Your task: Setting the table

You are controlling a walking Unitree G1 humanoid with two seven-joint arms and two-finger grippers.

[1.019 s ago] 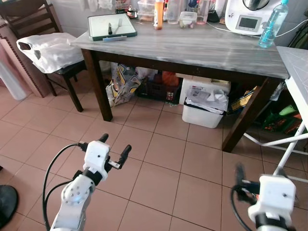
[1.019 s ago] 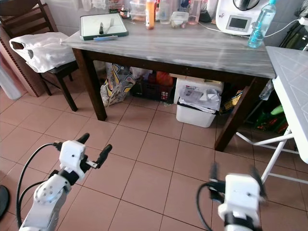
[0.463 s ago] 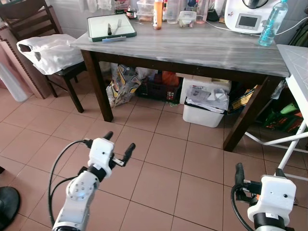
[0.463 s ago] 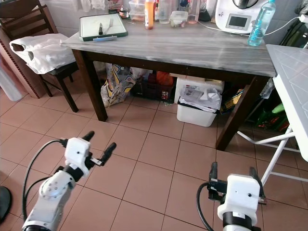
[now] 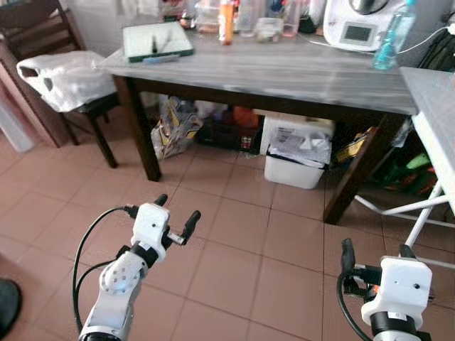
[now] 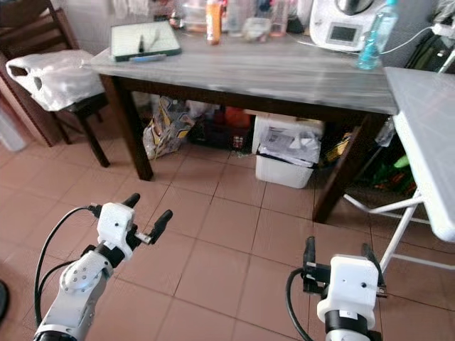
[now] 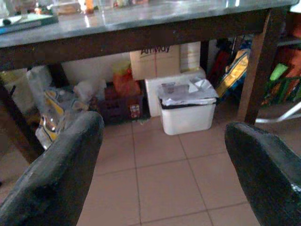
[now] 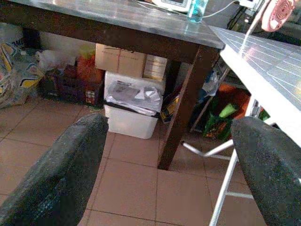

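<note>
Standing off from the long grey-topped wooden table with dark legs, the robot is, by my reckoning, at the approach step: nothing is in either gripper and the table is well apart from both. What looks like the thing to fetch sits at the far left end of the tabletop, a white rectangular tray with a dark green rim with what appears to be a fork and a knife lying on it; the blur makes the cutlery hard to tell for certain. Further along the back edge stand an orange bottle, a white kitchen machine with a small screen and a clear blue plastic bottle.

The left gripper is raised in front over the terracotta tiled floor, forearm angled up and forward, its two black fingers spread wide and empty. The right gripper is held at the other side, its white housing toward us, fingers likewise wide apart and holding nothing.

Next, I'd say, it needs to close on the table's left end before any reach. A brown wooden chair carrying a white plastic bag sits just beside that corner, so watch the left elbow there.
</note>
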